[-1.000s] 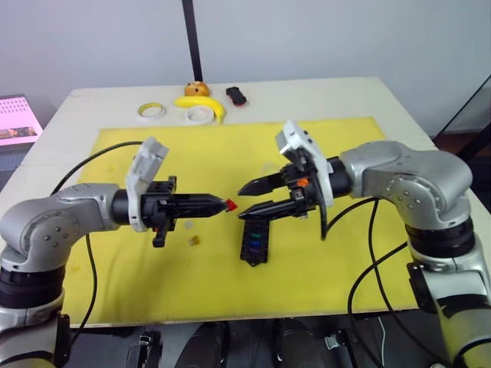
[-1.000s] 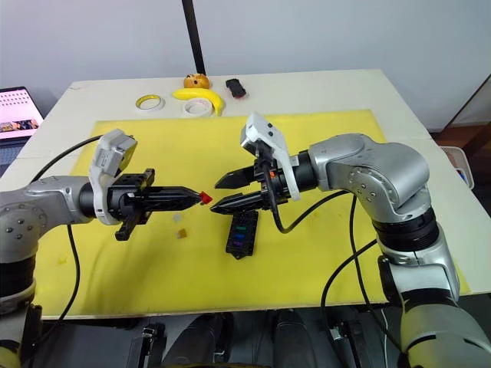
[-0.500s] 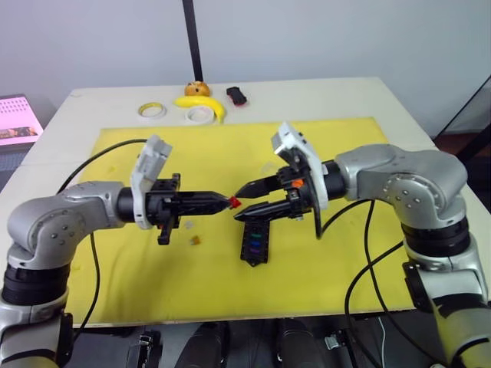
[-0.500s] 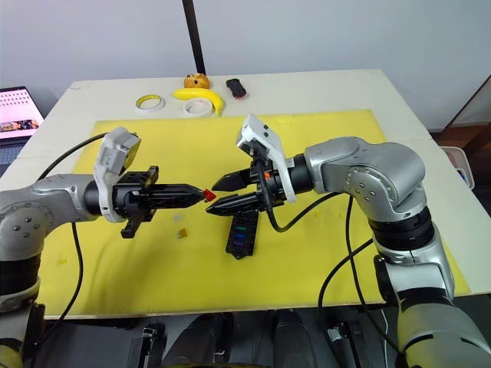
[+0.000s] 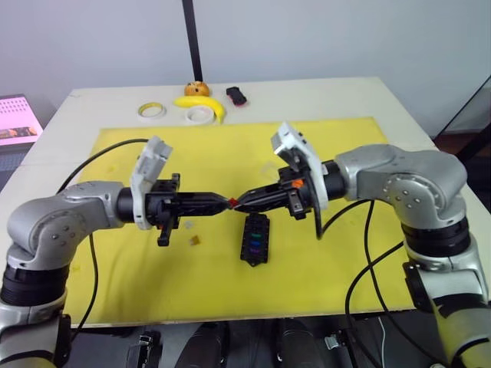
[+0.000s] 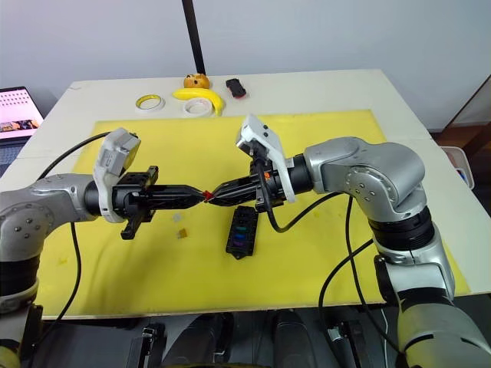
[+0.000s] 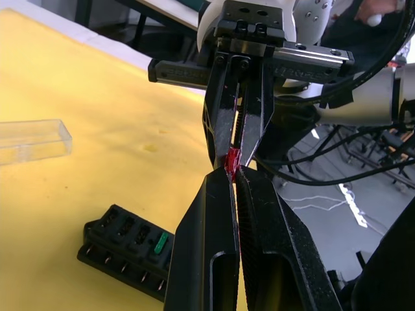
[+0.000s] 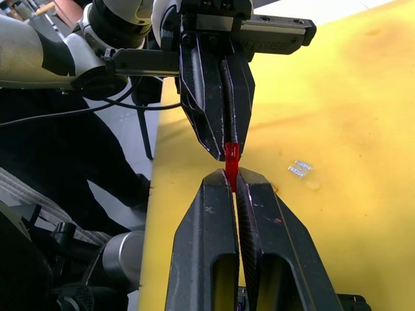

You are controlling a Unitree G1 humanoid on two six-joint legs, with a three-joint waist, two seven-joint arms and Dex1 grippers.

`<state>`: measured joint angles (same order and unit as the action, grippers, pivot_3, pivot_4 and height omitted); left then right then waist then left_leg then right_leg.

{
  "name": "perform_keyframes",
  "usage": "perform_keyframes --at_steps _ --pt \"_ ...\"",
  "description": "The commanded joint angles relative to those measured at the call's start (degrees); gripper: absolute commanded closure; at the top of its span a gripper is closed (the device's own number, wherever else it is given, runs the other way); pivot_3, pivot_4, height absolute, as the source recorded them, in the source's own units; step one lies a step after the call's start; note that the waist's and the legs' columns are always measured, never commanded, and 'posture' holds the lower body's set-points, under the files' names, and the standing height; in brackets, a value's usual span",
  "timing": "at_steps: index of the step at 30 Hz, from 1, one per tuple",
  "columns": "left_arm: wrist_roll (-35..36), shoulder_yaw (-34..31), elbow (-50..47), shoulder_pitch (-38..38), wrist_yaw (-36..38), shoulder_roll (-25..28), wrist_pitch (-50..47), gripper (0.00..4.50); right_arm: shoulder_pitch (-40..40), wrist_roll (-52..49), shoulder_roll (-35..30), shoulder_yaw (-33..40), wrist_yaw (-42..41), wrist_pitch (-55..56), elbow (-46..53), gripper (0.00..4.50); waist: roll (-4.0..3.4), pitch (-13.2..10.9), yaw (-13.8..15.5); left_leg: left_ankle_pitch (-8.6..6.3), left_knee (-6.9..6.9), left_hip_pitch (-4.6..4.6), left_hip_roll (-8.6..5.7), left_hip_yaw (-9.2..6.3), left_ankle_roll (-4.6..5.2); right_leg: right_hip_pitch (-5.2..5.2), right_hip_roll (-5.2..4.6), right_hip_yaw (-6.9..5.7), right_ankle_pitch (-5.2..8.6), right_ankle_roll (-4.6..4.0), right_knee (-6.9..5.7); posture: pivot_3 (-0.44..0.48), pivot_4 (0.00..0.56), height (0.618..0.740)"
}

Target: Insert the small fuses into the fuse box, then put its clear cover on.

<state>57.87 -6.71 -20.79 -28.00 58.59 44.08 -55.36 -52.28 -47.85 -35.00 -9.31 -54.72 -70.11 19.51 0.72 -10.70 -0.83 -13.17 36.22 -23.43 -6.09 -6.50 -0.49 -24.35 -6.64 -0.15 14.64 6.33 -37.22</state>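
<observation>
Closed since a moment ago, right gripper (image 5: 236,204) now pinches red fuse (image 5: 232,202) with left gripper (image 5: 227,202).

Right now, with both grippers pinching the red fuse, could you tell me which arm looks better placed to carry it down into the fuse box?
Probably the right. Both the right gripper and left gripper are shut on the red fuse, but the fuse box lies below the right arm's side of the handover.
</observation>
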Motion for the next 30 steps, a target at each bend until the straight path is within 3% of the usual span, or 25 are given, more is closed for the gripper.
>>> perform_keyframes --at_steps 1,5,9,16,30 --pt "-5.74 2.25 -0.75 0.70 0.33 1.51 4.10 3.83 -2.35 0.44 -0.98 0.50 -0.96 2.30 1.19 4.50 0.00 0.00 0.05 0.00 0.00 0.00 0.00 0.00 0.00 0.00 0.00 0.00 0.00 0.00 0.00 0.000 0.150 0.740" --pt "-17.00 7.99 -1.01 2.56 2.85 5.01 12.81 2.06 -2.21 13.01 -7.99 -9.91 -5.28 12.54 1.01 4.50 0.00 0.00 0.05 0.00 -0.02 0.00 -0.01 0.03 0.01 0.00 0.00 -0.01 0.00 0.00 0.02 0.000 0.150 0.740" --pt "-22.71 11.08 -0.52 4.57 4.62 5.35 18.71 0.09 -1.49 22.61 -11.99 -18.27 -8.80 20.33 0.25 4.50 0.00 0.00 0.01 -0.01 -0.04 0.00 -0.01 0.07 0.01 -0.02 0.01 -0.02 0.00 0.01 0.04 0.000 0.150 0.740" --pt "-27.69 13.51 2.36 5.88 5.34 1.93 25.16 0.04 -1.61 29.16 -11.14 -22.76 -10.39 21.48 -1.63 4.50 0.00 -0.01 0.16 -0.01 -0.02 -0.01 0.01 0.05 0.01 -0.04 0.00 -0.01 0.00 0.01 0.02 0.000 0.150 0.740" --pt "-35.39 18.61 7.08 4.35 8.20 -1.14 31.77 0.04 -2.13 32.35 -9.07 -23.62 -11.58 16.38 -1.42 4.50 0.00 -0.01 0.10 -0.01 -0.02 -0.02 0.00 0.04 0.02 -0.04 0.02 -0.02 0.00 0.01 0.02 0.000 0.150 0.740"
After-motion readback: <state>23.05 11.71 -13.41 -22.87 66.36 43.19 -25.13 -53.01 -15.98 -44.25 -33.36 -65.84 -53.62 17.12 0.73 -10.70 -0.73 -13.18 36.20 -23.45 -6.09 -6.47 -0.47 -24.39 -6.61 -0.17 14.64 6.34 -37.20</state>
